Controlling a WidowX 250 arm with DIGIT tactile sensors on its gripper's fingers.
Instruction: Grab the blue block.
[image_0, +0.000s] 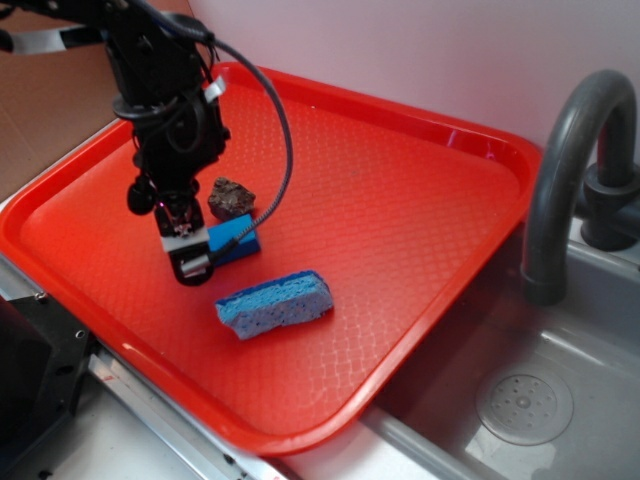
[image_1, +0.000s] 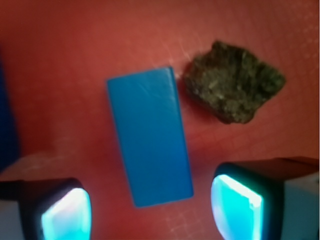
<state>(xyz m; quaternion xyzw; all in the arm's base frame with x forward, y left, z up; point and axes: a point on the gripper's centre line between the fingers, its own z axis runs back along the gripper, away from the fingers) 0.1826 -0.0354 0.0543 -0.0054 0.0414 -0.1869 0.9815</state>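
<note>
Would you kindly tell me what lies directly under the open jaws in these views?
The blue block lies flat on the red tray between the open jaws, the rock just beside it. In the exterior view, the gripper covers part of the block.

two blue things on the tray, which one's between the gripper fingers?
The blue block: smooth, sharp-edged, beside the rock. The porous sponge lies apart.

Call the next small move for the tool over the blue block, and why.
Probably lower straight down, then close. In the wrist view the tool is open, its fingers flanking the near end of the blue block, which lies free on the red tray. The rock sits close beside the block's far end, so avoid drifting that way.
</note>
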